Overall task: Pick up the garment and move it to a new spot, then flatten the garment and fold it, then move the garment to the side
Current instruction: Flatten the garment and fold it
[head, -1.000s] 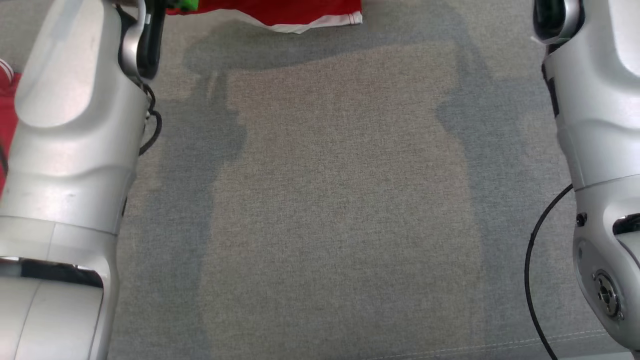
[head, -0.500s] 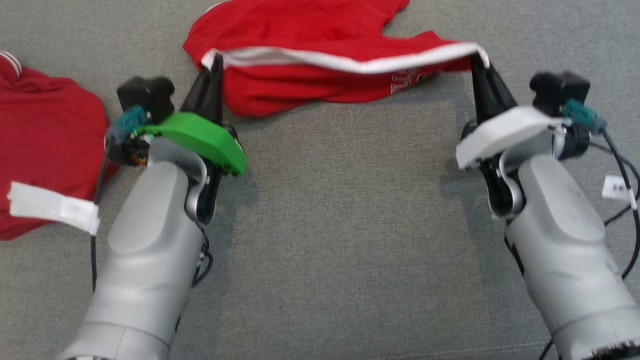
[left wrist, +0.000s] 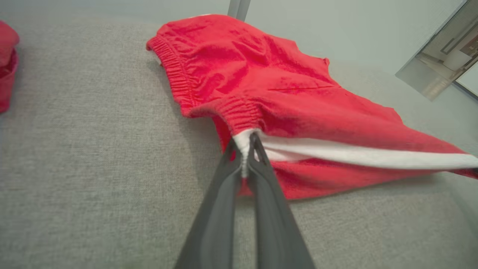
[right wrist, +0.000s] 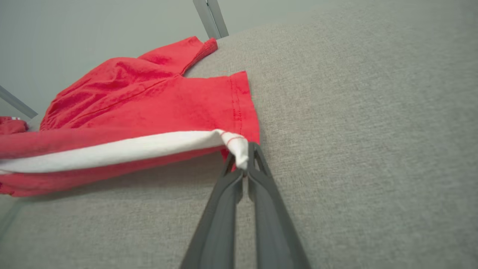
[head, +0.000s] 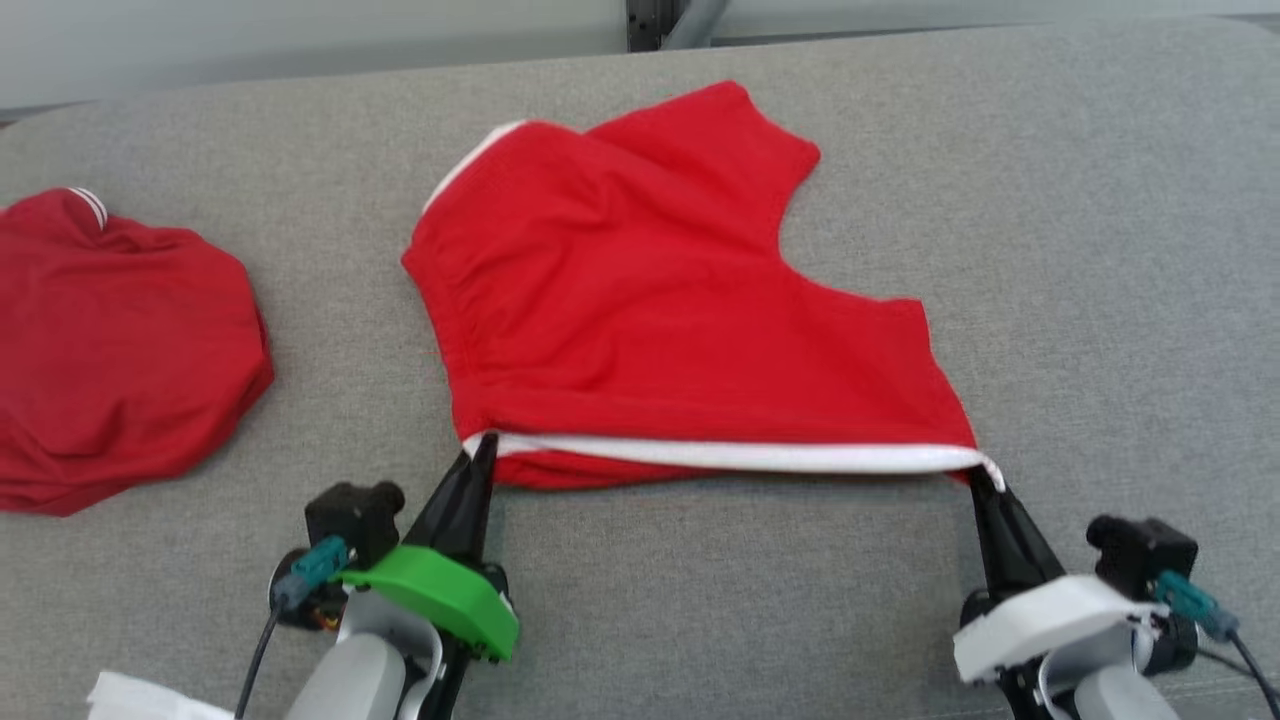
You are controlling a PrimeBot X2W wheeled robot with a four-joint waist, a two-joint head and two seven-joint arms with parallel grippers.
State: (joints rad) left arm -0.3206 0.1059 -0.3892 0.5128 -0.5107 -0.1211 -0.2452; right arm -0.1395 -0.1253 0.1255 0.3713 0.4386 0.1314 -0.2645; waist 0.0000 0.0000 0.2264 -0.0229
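A pair of red shorts (head: 660,310) with a white side stripe lies spread on the grey padded table (head: 1100,250), waistband at the left, legs at the right and back. My left gripper (head: 484,446) is shut on the stripe's waistband end, seen close in the left wrist view as the shorts (left wrist: 283,93) pinched by the left gripper (left wrist: 246,144). My right gripper (head: 985,478) is shut on the stripe's hem corner; in the right wrist view the shorts (right wrist: 149,108) hang from the right gripper (right wrist: 244,155). The stripe edge is stretched taut between them, lifted slightly off the table.
A second red garment (head: 110,340) lies bunched at the table's left. The table's far edge and a metal post (head: 650,20) stand behind the shorts. Bare grey cloth stretches to the right and in front between my arms.
The head camera has tilted up, shifting the whole picture. The shorts, bunched and hanging before, now lie spread flat with the striped edge drawn toward me; both grippers keep their hold.
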